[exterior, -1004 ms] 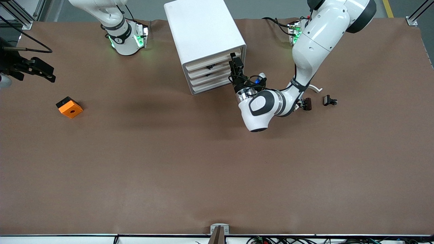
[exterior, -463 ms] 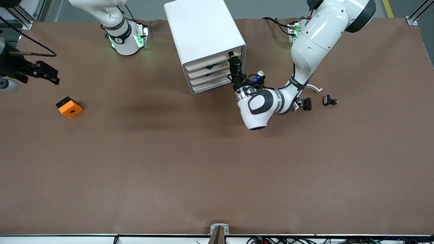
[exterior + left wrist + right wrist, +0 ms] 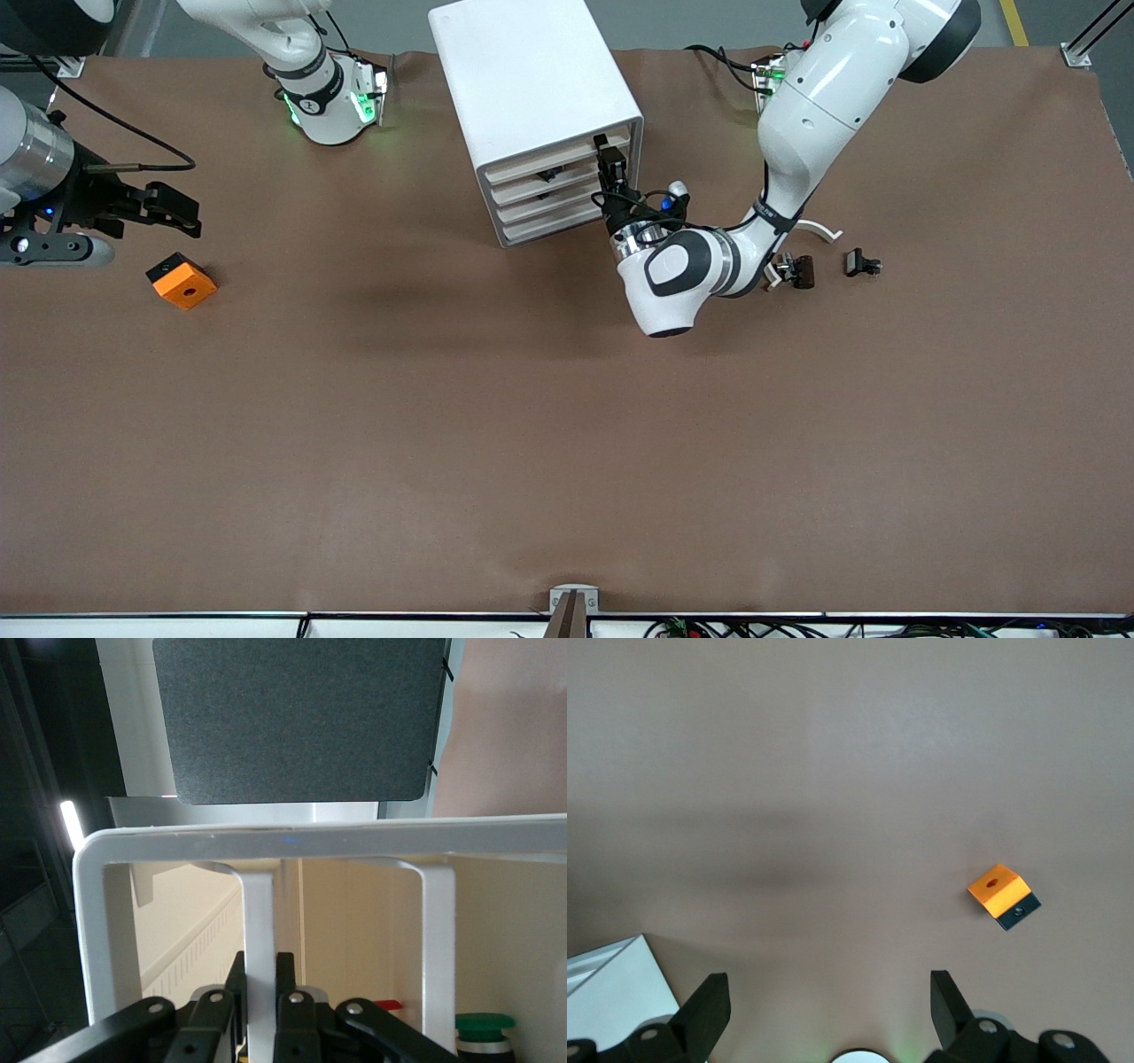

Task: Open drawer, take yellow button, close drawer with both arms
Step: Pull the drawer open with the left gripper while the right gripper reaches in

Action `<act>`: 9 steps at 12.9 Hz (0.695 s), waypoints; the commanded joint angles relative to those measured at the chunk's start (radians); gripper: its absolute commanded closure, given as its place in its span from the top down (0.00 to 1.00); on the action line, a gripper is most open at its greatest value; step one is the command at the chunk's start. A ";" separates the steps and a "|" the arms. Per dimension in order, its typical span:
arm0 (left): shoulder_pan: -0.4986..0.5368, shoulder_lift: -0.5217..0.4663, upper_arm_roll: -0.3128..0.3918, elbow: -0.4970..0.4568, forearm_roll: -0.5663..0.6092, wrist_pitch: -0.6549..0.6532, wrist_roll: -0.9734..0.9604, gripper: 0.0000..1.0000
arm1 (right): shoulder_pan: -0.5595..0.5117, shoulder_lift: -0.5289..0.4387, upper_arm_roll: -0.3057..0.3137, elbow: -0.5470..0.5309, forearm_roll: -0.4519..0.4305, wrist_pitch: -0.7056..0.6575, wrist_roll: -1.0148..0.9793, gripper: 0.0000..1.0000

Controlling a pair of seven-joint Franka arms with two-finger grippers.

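Left tool [image 3: 611, 170] grips the cream front slat of the white cabinet's top drawer [image 3: 567, 158], shut; pull straight outward, evenly. Right tool [image 3: 173, 211], spread wide, hangs above the brown counter [image 3: 567, 425]. Button visible.

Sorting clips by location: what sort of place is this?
Probably a robotics lab bench: two white arms, the left gripper at a white cabinet, the right gripper over a brown-covered table, cables along its edge.
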 commanded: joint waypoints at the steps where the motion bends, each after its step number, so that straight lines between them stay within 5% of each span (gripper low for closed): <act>1: 0.000 -0.020 0.004 -0.009 -0.022 -0.003 -0.013 0.05 | -0.006 0.032 -0.009 0.045 0.035 -0.028 -0.043 1.00; 5: 0.015 -0.019 0.044 0.022 -0.021 -0.003 -0.013 0.05 | 0.193 0.029 0.000 0.031 0.038 -0.041 0.463 1.00; 9: 0.033 -0.009 0.115 0.095 -0.022 -0.003 -0.010 0.07 | 0.414 0.067 0.000 0.011 0.087 0.092 0.841 1.00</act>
